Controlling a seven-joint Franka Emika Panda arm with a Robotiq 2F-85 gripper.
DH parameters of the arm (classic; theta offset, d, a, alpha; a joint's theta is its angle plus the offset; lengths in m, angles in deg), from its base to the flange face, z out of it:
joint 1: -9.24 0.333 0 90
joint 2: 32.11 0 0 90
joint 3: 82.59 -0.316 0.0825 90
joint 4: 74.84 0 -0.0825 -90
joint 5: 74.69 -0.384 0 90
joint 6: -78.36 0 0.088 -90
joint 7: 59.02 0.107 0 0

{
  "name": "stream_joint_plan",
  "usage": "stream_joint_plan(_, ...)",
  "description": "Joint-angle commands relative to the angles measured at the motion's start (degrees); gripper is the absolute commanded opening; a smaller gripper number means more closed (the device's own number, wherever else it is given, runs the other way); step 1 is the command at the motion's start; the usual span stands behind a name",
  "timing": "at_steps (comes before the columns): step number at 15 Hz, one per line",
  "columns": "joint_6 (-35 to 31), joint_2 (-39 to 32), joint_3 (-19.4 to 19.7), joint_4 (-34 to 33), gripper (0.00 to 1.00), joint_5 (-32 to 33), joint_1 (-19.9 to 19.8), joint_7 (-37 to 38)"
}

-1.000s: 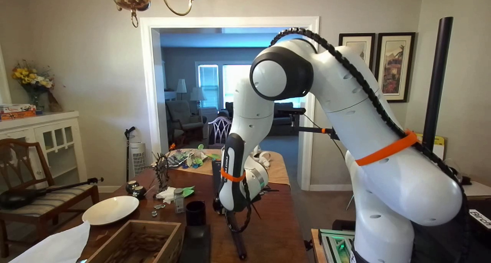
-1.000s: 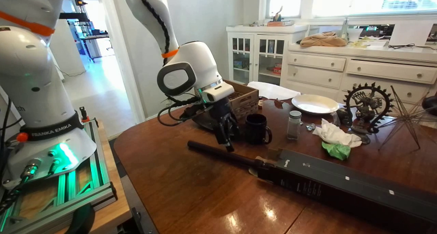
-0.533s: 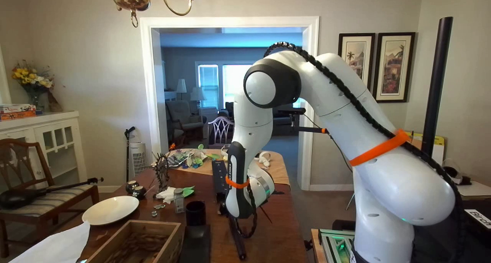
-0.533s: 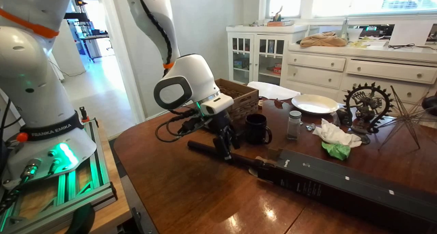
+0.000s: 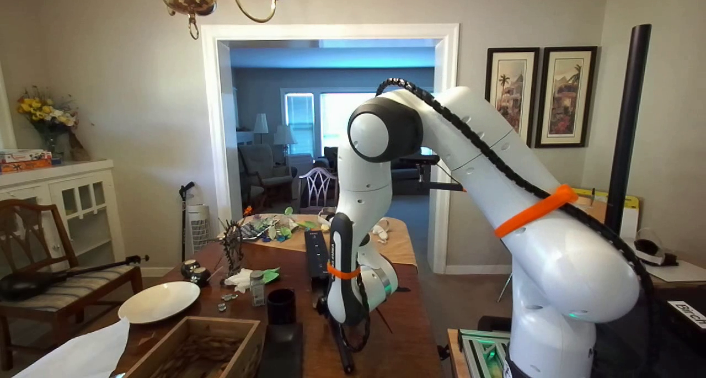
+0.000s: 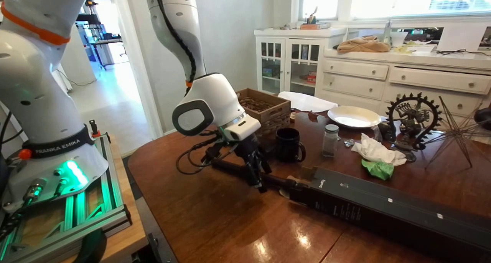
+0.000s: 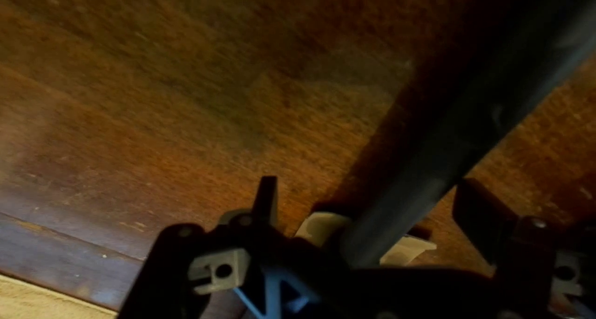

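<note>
Standing in room (image 6: 234, 36): glossy table (image 6: 215, 220), white cabinet (image 6: 284, 65).
Arm (image 5: 496, 196): I hold it bent low.
Gripper (image 7: 366, 188): spread wide, dark rod (image 7: 479, 114) between.

Long dark tube (image 7: 433, 170); straight; projecting from box (image 6: 387, 209)

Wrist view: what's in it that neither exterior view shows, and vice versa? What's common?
Only the wrist view: the metal blocks on the fingers, and a full look at the gap between those fingers, with the rod crossing it.

Only the exterior views: mug, jar, plate, crate, statue and the arm itself.

Shared: rod, gripper and table.
</note>
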Motion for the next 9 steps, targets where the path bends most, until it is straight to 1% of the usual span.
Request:
stream_joint_plan(1, -2.4, -2.4, -3.4, -1.5, 0.64, -1.7, -3.1, 0.4)
stream_joint_plan(3, -2.0, -1.9, -3.9, -1.4, 0.46, -2.5, -3.6, 0.8)
stream_joint_plan(5, -2.2, -0.9, -4.4, -1.0, 0.33, -3.4, -3.5, 1.3)
stream_joint_plan(8, -2.3, 0.5, -4.6, -0.3, 0.09, -4.9, -2.8, 1.6)
stream_joint_plan(9, -2.3, 0.8, -4.7, -0.1, 0.05, -5.3, -2.7, 1.8)
